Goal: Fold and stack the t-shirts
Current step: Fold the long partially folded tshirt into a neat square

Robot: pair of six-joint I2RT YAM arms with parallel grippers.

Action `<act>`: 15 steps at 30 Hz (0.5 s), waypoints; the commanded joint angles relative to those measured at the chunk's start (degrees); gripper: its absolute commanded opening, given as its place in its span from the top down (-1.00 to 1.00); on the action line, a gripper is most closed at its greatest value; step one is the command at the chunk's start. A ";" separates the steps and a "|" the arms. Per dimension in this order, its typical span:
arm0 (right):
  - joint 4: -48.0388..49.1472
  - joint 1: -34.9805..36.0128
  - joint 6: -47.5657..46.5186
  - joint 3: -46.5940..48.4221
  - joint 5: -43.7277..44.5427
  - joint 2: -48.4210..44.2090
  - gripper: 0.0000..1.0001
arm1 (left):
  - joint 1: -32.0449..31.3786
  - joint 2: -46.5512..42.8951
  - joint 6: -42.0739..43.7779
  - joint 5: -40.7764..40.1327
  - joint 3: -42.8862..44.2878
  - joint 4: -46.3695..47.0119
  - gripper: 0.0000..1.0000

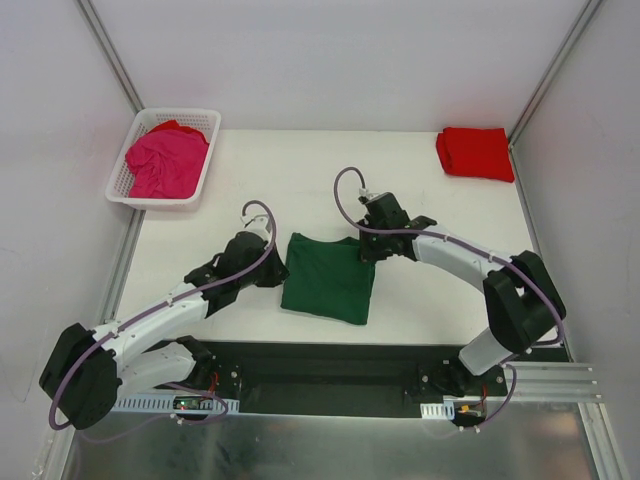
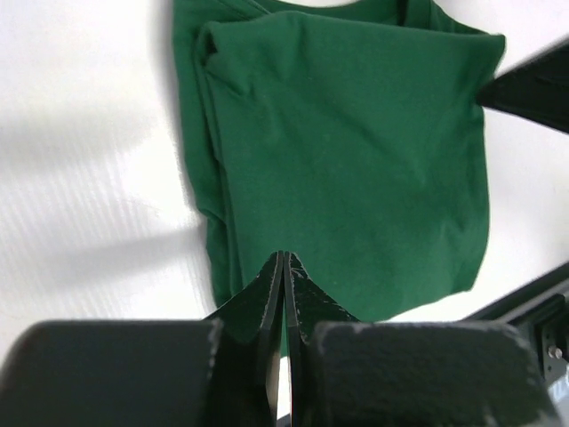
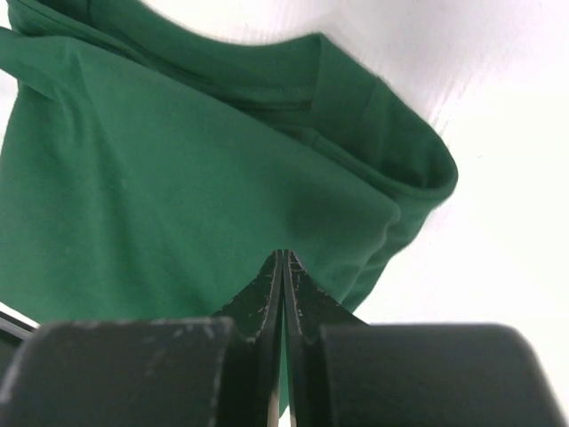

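The dark green t-shirt (image 1: 330, 278) lies folded in a rough square at the table's near middle. It also shows in the left wrist view (image 2: 356, 151) and the right wrist view (image 3: 160, 187). My left gripper (image 1: 282, 272) is shut at the shirt's left edge, its tips (image 2: 284, 258) just over the cloth with no fabric seen between them. My right gripper (image 1: 366, 252) is shut at the shirt's far right corner (image 3: 284, 256), likewise empty. The bright red t-shirt (image 1: 476, 153) lies folded at the far right. The magenta t-shirt (image 1: 165, 165) sits crumpled in the basket.
A white lattice basket (image 1: 125, 195) stands at the far left corner. Walls close in the table on the left, back and right. A black rail (image 1: 330, 375) with the arm bases runs along the near edge.
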 commanded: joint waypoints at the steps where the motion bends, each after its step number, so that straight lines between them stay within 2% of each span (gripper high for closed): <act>1: 1.72 -0.83 -2.63 3.93 -2.47 2.15 0.98 | -1.79 -0.73 -2.19 3.72 1.78 1.56 1.00; 8: 1.72 -2.15 -3.42 6.66 -3.17 5.84 0.98 | -5.04 -2.14 -4.38 4.78 1.96 1.65 1.00; 15: 2.34 -2.85 -3.94 7.37 -3.44 8.57 0.97 | -7.24 -0.65 -6.49 3.64 -2.08 3.84 1.00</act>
